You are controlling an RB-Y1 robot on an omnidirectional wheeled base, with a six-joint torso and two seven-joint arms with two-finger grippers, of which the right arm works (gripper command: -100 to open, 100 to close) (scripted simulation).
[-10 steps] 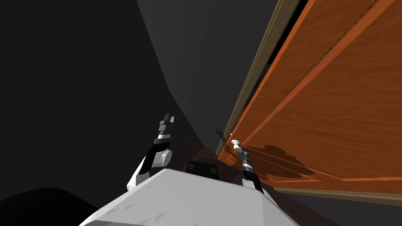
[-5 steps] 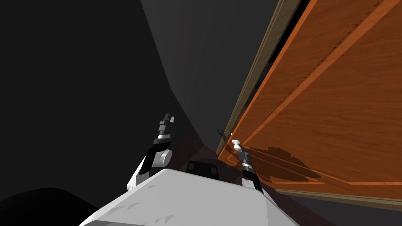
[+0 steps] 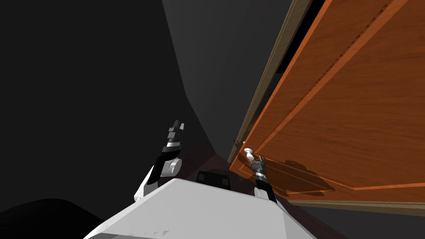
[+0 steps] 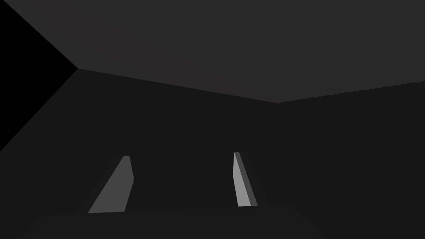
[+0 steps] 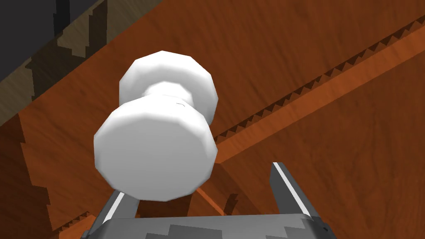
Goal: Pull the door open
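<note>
On the left, the left arm is raised beside the chest, well apart from the door. The left gripper (image 3: 177,125) holds nothing, and its fingers (image 4: 124,184) stand apart in front of a dark grey wall.

Further right is the olive door frame (image 3: 265,83), then a narrow black gap (image 3: 316,8), then the orange-brown wooden door (image 3: 352,103), which fills the right side and is already a little ajar.

The white door knob (image 5: 155,153) sits at the near, free edge of the door. The right gripper (image 3: 256,160) is just beside it. In the right wrist view its fingers (image 5: 290,186) are apart and not clamped. The knob lies off-centre and covers the tip of one finger, but I cannot tell whether they touch.

Compared with one second ago, the head view as a whole has not shifted; only the edge between dark and lighter grey sits further right. The black gap also looks slightly wider, and the arm's shadow lies in about the same place on the door.

I judge that the door has come a little toward me and the pull is at an early stage. With the fingers not closed on the knob, the hold could slip.
</note>
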